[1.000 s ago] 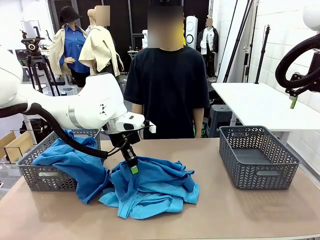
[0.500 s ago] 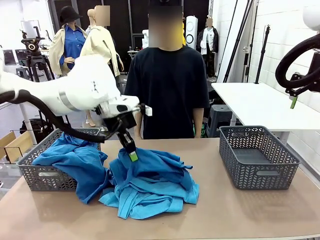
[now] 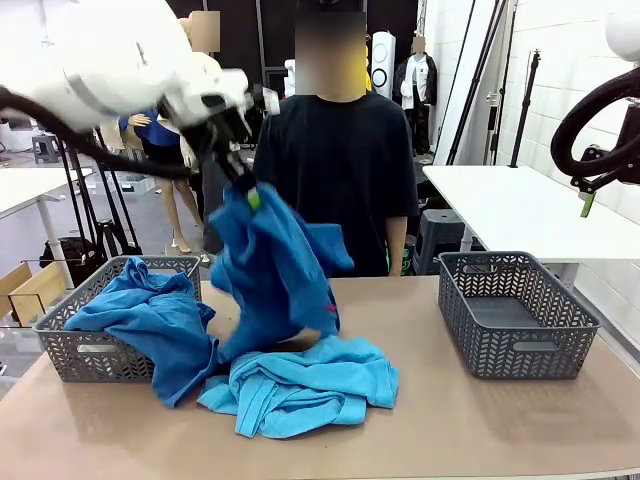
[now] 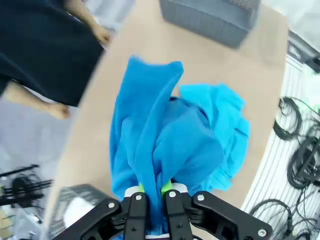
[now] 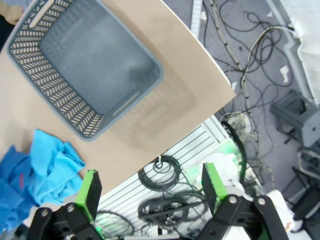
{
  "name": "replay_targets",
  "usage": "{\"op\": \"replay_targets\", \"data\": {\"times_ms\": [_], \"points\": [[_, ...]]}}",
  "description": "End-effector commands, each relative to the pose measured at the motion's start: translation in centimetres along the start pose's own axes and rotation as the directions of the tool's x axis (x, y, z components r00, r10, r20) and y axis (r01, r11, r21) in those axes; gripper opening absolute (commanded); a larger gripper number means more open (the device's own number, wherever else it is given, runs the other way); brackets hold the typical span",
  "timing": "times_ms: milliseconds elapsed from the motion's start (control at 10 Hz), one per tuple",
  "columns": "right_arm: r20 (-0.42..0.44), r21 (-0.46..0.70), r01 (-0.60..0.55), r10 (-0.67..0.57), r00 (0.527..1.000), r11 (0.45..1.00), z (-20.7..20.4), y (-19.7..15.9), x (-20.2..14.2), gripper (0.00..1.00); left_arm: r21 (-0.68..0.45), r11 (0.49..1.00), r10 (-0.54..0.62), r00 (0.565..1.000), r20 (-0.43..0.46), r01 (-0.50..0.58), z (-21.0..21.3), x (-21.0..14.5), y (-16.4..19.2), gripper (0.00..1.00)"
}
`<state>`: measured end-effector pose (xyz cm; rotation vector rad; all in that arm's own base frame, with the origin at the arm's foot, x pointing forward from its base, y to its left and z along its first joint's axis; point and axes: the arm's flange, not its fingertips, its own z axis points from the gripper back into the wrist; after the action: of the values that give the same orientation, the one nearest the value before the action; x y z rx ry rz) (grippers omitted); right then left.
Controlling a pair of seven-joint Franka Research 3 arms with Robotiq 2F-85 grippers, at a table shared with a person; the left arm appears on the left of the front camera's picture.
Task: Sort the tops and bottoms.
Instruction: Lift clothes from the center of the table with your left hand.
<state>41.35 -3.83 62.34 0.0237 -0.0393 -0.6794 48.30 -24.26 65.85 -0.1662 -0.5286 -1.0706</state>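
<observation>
My left gripper (image 3: 249, 196) is raised high over the table's left half, shut on a royal-blue top (image 3: 272, 270) that hangs from it, hem brushing the pile. In the left wrist view the fingers (image 4: 136, 212) pinch that top (image 4: 150, 140) from above. A sky-blue top (image 3: 305, 388) lies crumpled on the table below, seen too as the sky-blue top (image 4: 225, 125) and the sky-blue top (image 5: 52, 165). More blue tops (image 3: 140, 315) fill and spill from the left basket (image 3: 75, 355). My right gripper (image 5: 150, 190) is open, high at the right. Bottoms are out of view.
An empty grey basket (image 3: 515, 315) stands on the table's right side, also seen as the basket (image 5: 92, 65) from above. A person in a black shirt (image 3: 340, 170) stands at the far edge. Bare tabletop (image 3: 450, 430) lies in front.
My left gripper has risen from the pile, lifting the royal-blue top off the sky-blue one until just its lower end touches the pile. The right arm has not moved.
</observation>
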Motion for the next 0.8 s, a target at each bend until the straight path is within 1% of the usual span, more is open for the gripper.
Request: {"op": "replay_targets", "data": {"times_ms": [0,200,400,600,700], "points": [[-0.005,-0.001,-0.005,0.005,1.0,1.0,0.1,-0.1,0.0,1.0,0.081,0.997,-0.023,0.998,0.054,0.019,4.2,4.1,0.2,0.0],[-0.005,-0.001,-0.005,0.005,1.0,1.0,0.1,-0.1,0.0,1.0,0.157,0.987,-0.046,0.994,0.099,0.03,9.8,7.6,-0.8,0.0],[-0.005,-0.001,-0.005,0.005,1.0,1.0,0.1,-0.1,0.0,1.0,0.221,0.974,-0.069,0.987,0.144,0.036,14.1,9.8,-2.4,0.0],[-0.005,-0.001,-0.005,0.005,1.0,1.0,0.1,-0.1,0.0,1.0,0.206,0.977,-0.092,0.978,0.185,0.053,17.0,10.8,-4.3,0.0],[-0.005,-0.001,-0.005,0.005,1.0,1.0,0.1,-0.1,0.0,1.0,0.195,0.979,-0.099,0.98,0.175,0.064,17.6,10.6,-4.5,0.0]]}}
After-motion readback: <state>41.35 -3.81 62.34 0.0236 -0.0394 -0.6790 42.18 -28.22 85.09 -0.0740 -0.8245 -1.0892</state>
